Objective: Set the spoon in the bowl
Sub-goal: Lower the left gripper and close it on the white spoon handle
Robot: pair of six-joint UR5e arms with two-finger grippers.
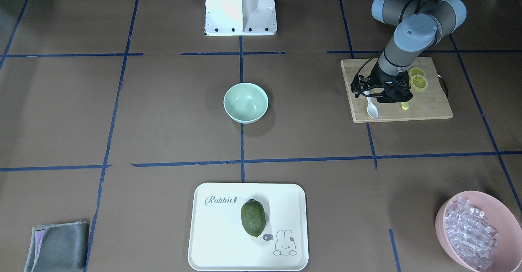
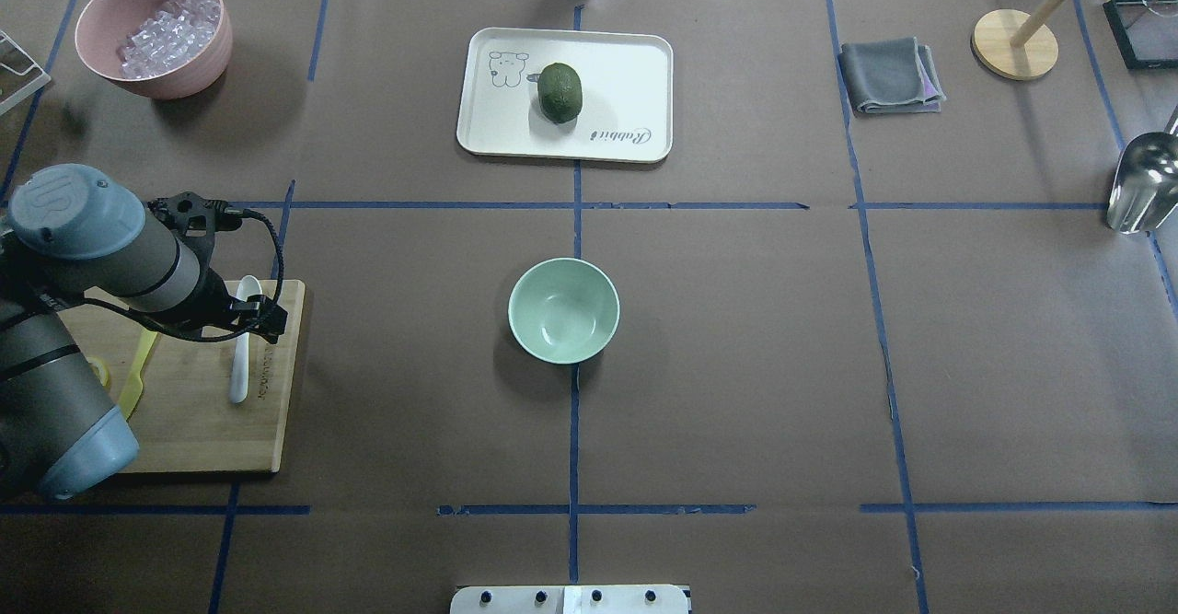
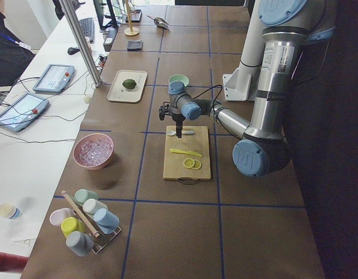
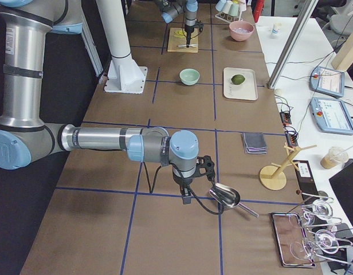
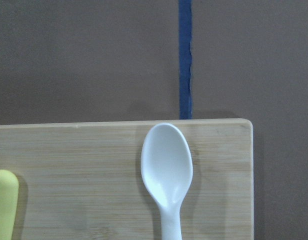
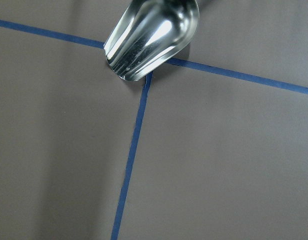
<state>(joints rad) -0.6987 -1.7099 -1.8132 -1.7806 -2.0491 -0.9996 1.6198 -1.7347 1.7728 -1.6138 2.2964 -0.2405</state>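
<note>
The white spoon (image 1: 372, 109) lies flat on a wooden cutting board (image 1: 424, 107), on the robot's left side. It also shows in the overhead view (image 2: 240, 365) and in the left wrist view (image 5: 166, 165), scoop near the board's edge. My left gripper (image 1: 387, 97) points down low over the spoon's handle (image 2: 250, 318). Its jaws are hidden by the wrist, so I cannot tell if they are open. The empty mint-green bowl (image 1: 246, 102) stands at the table's middle (image 2: 563, 310), well apart. My right gripper (image 4: 187, 199) shows only in the right side view, state unclear.
A yellow knife (image 1: 404, 105) and lemon slices (image 1: 418, 80) share the board. A white tray (image 1: 216, 239) holds a green fruit (image 1: 253, 217). A pink bowl of clear cubes (image 2: 156, 80), a grey cloth (image 1: 57, 245) and a metal scoop (image 6: 149, 40) by the right gripper are around.
</note>
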